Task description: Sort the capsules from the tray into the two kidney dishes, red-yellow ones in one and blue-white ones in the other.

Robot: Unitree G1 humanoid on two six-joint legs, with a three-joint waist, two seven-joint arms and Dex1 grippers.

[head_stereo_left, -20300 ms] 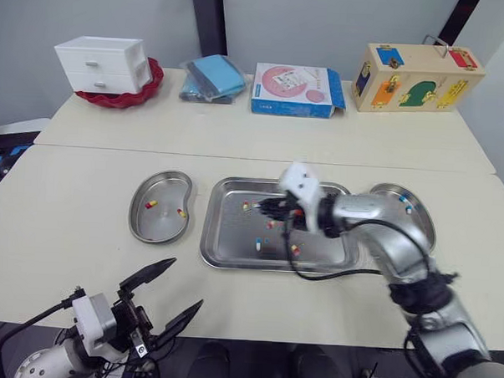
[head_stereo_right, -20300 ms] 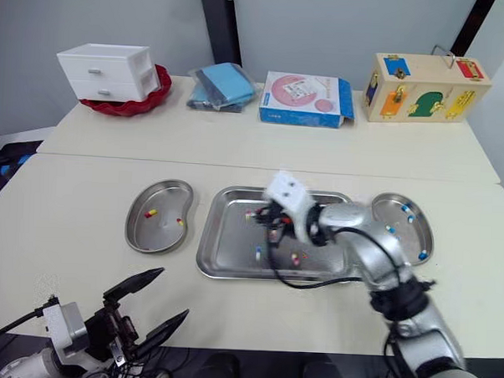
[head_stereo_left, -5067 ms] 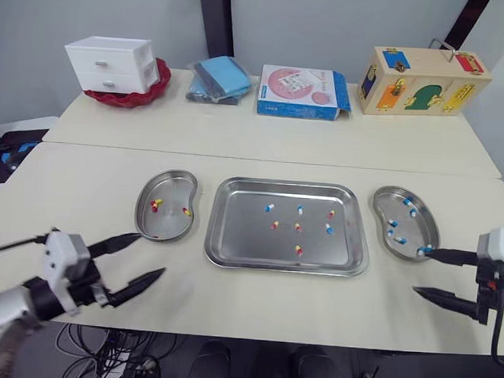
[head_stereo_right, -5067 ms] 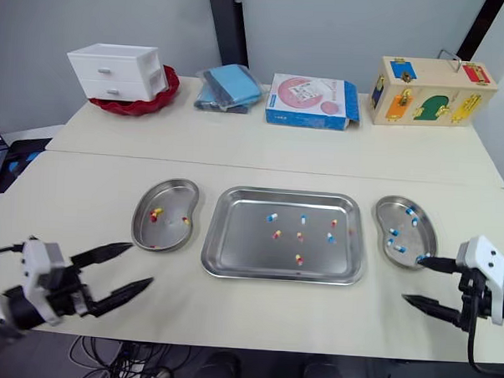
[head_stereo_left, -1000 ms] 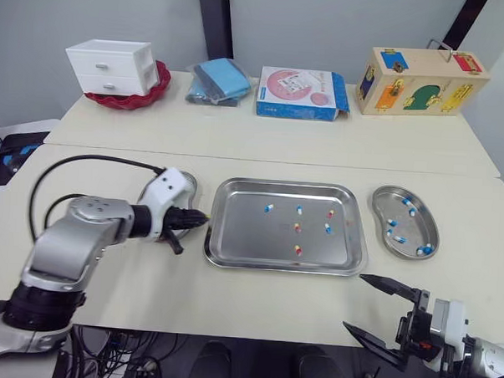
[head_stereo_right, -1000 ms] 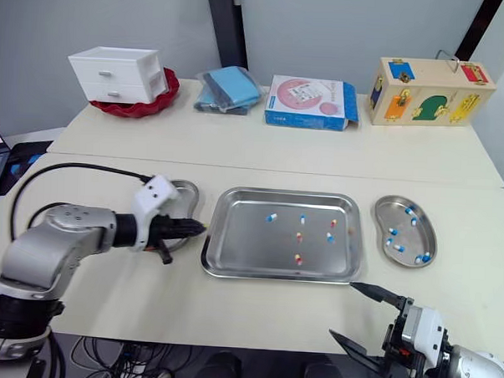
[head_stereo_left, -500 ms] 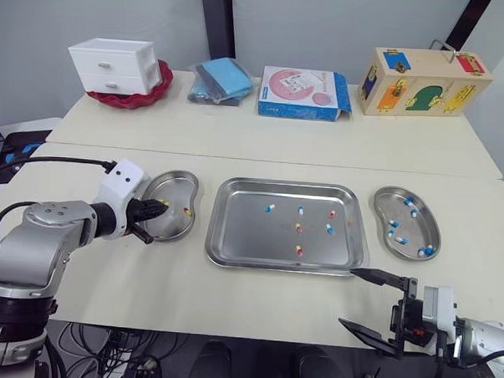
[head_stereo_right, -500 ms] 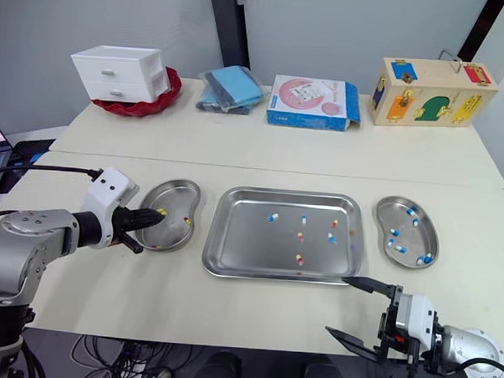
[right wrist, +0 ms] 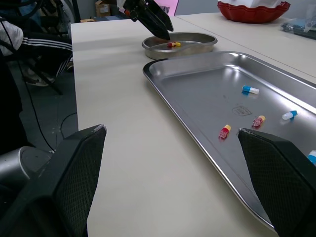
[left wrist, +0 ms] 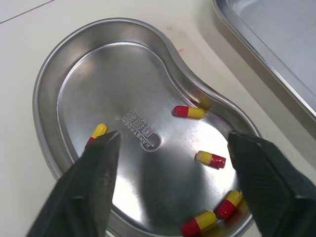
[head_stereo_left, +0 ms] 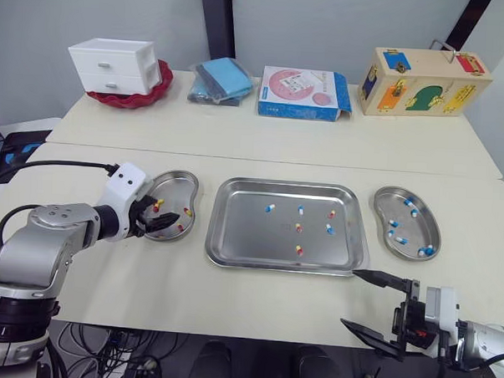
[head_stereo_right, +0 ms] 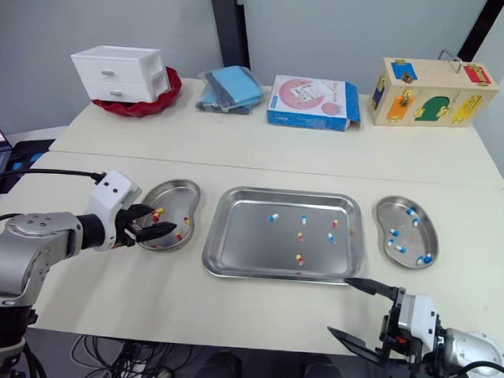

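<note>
My left gripper (head_stereo_left: 162,222) hangs open just over the left kidney dish (head_stereo_left: 190,184), with nothing between its fingers. Several red-yellow capsules (left wrist: 188,112) lie in that dish (left wrist: 49,74) beneath the gripper (left wrist: 171,136). The steel tray (head_stereo_left: 242,230) in the middle holds several capsules, blue-white ones (head_stereo_left: 269,208) and red-yellow ones (head_stereo_left: 299,250). The right kidney dish (head_stereo_left: 377,203) holds several blue-white capsules (head_stereo_left: 399,240). My right gripper (head_stereo_left: 349,298) is open and empty, low at the table's front edge, in front of the tray's near right corner (right wrist: 171,131).
Along the far table stand white drawers (head_stereo_left: 107,65) on a red dish, a blue packet (head_stereo_left: 217,79), a pink-and-blue box (head_stereo_left: 300,91) and a wooden lock box (head_stereo_left: 424,79). A person in dark striped clothing (right wrist: 19,39) is beyond the table's left end.
My left gripper moved from the tray's left edge to over the left dish while shut, and its fingers have now opened there. The right gripper has moved from over the tray to the table's front edge and opened.
</note>
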